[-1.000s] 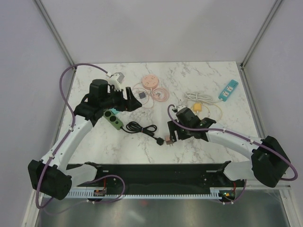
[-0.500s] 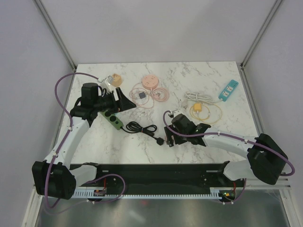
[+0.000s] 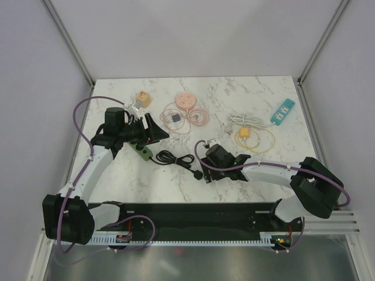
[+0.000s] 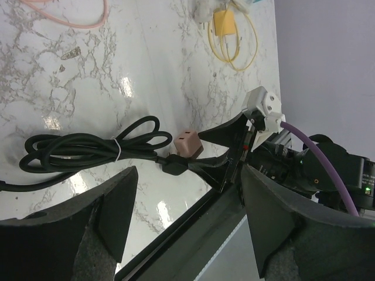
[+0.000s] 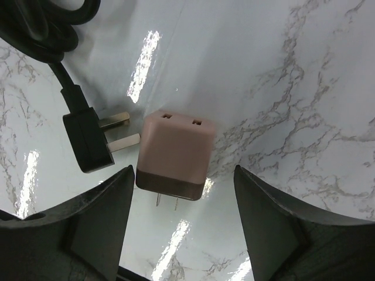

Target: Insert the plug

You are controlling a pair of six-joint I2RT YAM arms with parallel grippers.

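A black cable lies coiled on the marble table, and its black three-pin plug lies flat at the cable's near end. A pink-and-brown adapter sits right next to the plug's prongs. My right gripper is open, low over the adapter, with one finger on each side and not touching it. It also shows in the top view. A green power strip lies left of the cable. My left gripper is open and empty above the strip's far end. In its own view it looks toward the cable and the adapter.
A yellow cube, a pink reel with a pink cord and a small dark block lie at the back. A yellow adapter with a yellow cord, a white cord and a blue power strip lie at the right.
My right gripper has slid left toward the plug and adapter. My left arm has pulled back toward the left, uncovering the yellow cube, and its gripper has shifted a little nearer.
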